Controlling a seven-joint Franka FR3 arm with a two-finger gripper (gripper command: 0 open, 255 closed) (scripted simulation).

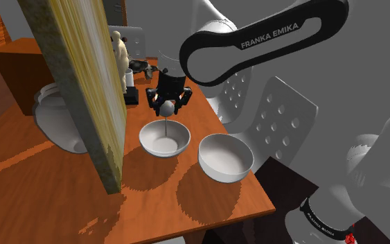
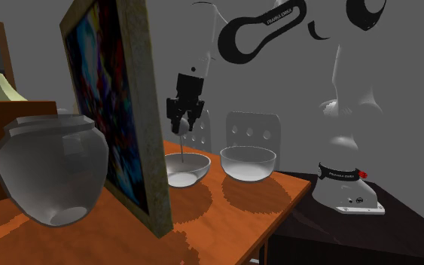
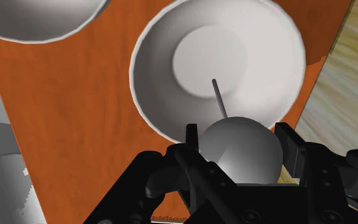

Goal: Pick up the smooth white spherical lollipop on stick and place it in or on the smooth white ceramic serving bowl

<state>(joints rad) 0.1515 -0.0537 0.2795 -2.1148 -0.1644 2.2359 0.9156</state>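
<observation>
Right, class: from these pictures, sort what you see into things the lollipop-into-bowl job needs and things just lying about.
Belongs to the job:
- lollipop, clasped in the gripper
- serving bowl beneath it

Just lying about:
- second bowl alongside
- framed picture
- round jar
- pale figurine
- white chair

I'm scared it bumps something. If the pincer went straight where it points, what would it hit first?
Probably the bowl right under the pincer; the stick of the lollipop it holds would touch first.
</observation>
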